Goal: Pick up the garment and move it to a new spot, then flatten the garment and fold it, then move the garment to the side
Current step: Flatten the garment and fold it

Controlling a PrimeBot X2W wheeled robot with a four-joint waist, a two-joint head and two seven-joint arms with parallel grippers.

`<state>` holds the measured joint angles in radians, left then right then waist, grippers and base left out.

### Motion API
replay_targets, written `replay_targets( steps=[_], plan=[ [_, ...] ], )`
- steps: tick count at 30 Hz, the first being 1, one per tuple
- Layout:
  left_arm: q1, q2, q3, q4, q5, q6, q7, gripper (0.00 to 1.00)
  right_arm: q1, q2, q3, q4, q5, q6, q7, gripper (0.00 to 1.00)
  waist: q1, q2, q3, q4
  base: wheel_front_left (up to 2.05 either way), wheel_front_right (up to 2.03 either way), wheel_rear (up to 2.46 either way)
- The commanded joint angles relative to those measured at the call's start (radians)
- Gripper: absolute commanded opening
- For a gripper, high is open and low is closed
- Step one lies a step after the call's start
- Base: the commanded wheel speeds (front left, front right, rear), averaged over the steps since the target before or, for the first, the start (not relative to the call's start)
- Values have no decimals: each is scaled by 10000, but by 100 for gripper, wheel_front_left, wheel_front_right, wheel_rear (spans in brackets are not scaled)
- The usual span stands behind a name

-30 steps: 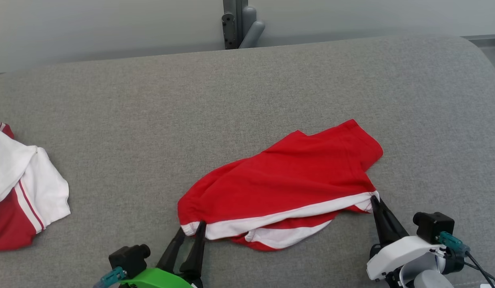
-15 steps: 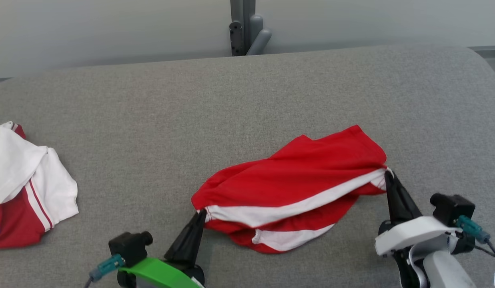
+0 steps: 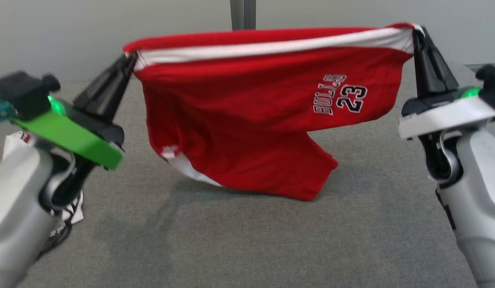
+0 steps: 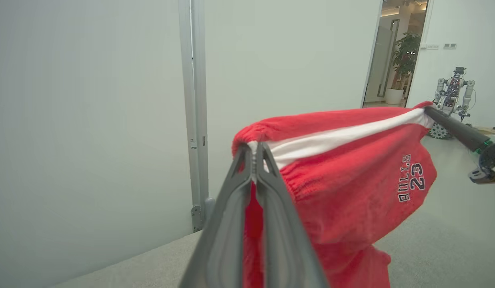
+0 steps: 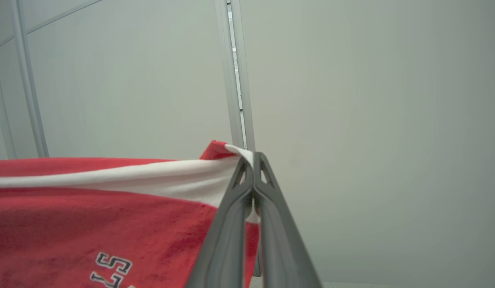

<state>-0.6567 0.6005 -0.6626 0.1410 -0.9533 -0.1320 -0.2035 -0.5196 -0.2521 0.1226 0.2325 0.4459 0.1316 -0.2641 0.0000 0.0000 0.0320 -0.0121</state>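
Garment [image 3: 247, 120] hangs stretched taut (left wrist view: distant robot [image 4: 452, 91]).

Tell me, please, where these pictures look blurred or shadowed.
Head view: the left gripper is soft with blur, and the red shorts throw a diffuse shadow on the grey cushion. Left wrist view: near fingers smeared, lettering legible. Right wrist view: even, flat light.
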Motion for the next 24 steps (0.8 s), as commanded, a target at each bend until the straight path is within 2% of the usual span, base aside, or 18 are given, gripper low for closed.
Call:
replay_targets(
  steps=[1,6,8,9,11,16,20,22,24],
  plan=[
    [-1036,278,-169,264,-343,28,424,0,-933,-280,352,509,163,-17,161,0,0,0,883,-12,0,0,0],
    [-3772,326,-793,1314,-268,28,1078,0,-3823,-736,994,1793,211,-17,292,0,0,0,2551,20,0,0,0],
    [-5062,247,-964,1816,207,28,831,0,-5109,-970,1113,2269,-146,-19,290,0,0,0,3228,74,0,0,0],
    [-5062,247,-964,1816,207,28,831,0,-5109,-970,1113,2269,-146,-19,290,0,0,0,3228,74,0,0,0],
    [-6163,150,-1232,2286,551,28,658,0,-6420,-1073,1123,2738,-537,-19,258,0,0,0,3858,71,0,0,0],
    [-8179,-36,-1763,2982,653,30,-180,0,-8618,-1159,644,3698,-1478,-21,36,0,0,0,4653,87,0,0,0],
    [-8266,-139,-2560,3101,297,30,-526,0,-8637,-1149,373,3548,-1699,-19,-6,0,0,0,4745,137,0,0,0],
    [-7777,-151,-2998,3090,30,30,-594,0,-7777,-1208,603,3136,-1826,-18,-6,0,0,0,4633,142,0,0,0],
    [-7056,-320,-3047,2957,-452,28,-628,0,-6789,-1290,599,2587,-1621,-18,-9,0,0,0,4452,130,0,0,0]
  ],
)
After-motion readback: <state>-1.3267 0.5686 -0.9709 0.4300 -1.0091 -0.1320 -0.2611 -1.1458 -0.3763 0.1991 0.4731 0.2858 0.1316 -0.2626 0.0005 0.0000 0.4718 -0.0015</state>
